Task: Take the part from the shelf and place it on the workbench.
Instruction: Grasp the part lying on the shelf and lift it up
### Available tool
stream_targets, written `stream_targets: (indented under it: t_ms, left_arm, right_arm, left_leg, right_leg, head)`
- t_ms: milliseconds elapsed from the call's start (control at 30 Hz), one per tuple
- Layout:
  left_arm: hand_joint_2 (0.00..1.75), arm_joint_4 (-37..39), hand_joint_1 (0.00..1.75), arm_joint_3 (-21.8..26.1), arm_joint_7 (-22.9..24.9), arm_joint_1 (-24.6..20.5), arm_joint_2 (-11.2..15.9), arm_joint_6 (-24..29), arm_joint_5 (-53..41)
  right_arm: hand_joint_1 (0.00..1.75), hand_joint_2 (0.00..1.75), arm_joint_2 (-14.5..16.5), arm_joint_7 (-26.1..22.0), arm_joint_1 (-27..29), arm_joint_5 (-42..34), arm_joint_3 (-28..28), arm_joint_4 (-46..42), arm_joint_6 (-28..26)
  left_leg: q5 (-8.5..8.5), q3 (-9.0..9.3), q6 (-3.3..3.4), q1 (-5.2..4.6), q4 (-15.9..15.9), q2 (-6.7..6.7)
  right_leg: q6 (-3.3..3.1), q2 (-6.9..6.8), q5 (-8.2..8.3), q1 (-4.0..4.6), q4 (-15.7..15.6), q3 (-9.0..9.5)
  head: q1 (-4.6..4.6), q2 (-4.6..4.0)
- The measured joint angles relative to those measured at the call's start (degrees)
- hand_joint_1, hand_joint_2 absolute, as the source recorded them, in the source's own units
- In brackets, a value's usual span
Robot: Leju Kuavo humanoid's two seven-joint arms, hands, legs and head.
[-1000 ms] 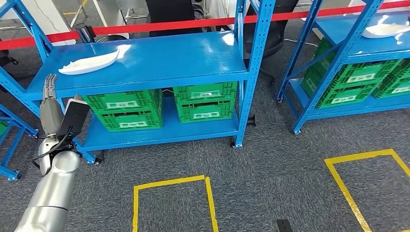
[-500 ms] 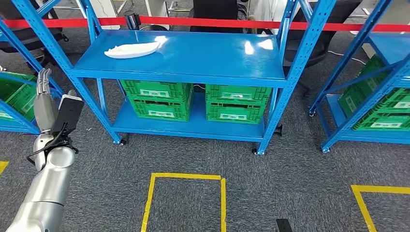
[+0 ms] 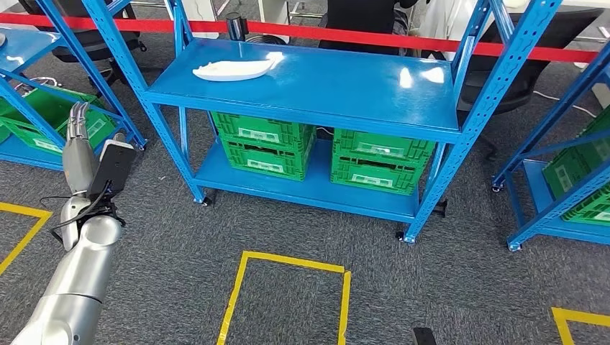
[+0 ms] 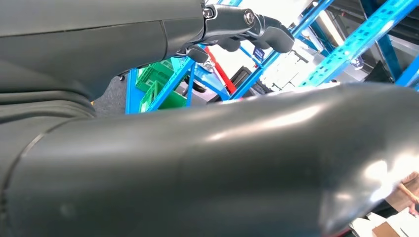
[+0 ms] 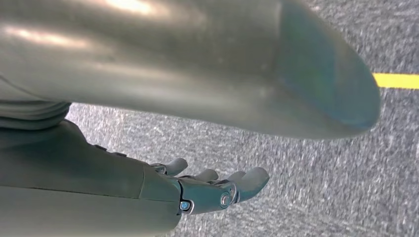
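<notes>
A long white part [image 3: 234, 70] lies on the top level of the blue shelf [image 3: 324, 90], near its back left corner. My left hand [image 3: 78, 140] is raised at the left of the head view. Its fingers point straight up with nothing in them, and it is well short of the shelf and to its left. The left wrist view shows the left hand [image 4: 237, 22] with its fingers stretched out against blue shelf posts. My right hand [image 5: 207, 190] hangs over grey carpet, fingers loosely apart and empty.
Green crates [image 3: 266, 140] sit on the shelf's lower level. A red barrier tape [image 3: 403, 39] runs behind it. More blue shelving stands at the left [image 3: 29, 93] and right [image 3: 568, 180]. A yellow taped square [image 3: 288, 302] marks the carpet in front.
The whole picture has shifted, so the camera has moved: the shelf with the white part now sits further right and more centred. My left arm holds the same raised pose.
</notes>
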Motion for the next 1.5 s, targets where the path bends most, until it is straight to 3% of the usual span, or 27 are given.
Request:
stream_targets:
  t_ms: [167,367,1500]
  left_arm:
    - [0.00,0.01,0.00,-0.03,-0.45,-0.13,-0.09,0.67,0.77]
    - [0.00,0.01,0.00,-0.03,-0.73,-0.32,-0.33,0.93,1.04]
    - [0.00,-1.34,0.00,-0.03,-0.20,-0.26,-0.75,0.52,0.50]
  right_arm:
    - [0.00,0.00,0.08,0.01,0.00,0.01,-0.27,0.00,0.63]
    - [0.00,0.00,0.14,0.04,-0.01,0.13,-0.33,0.00,1.10]
    - [0.00,0.00,0.19,1.02,-0.01,1.06,-0.79,0.00,1.93]
  left_leg:
    - [0.50,0.44,-0.64,0.05,-0.77,0.14]
    - [0.62,0.44,-1.34,0.11,-0.96,0.14]
    - [0.56,0.22,-1.28,0.02,-0.73,0.14]
  right_leg:
    - [-0.63,0.13,0.11,0.11,0.02,-0.05]
    - [-0.76,0.12,0.08,0.18,0.05,-0.08]
    - [-0.61,0.10,0.18,0.06,-0.15,-0.01]
  head:
    - [-0.02,0.01]
    - [-0.01,-0.01]
    - [0.02,-0.01]
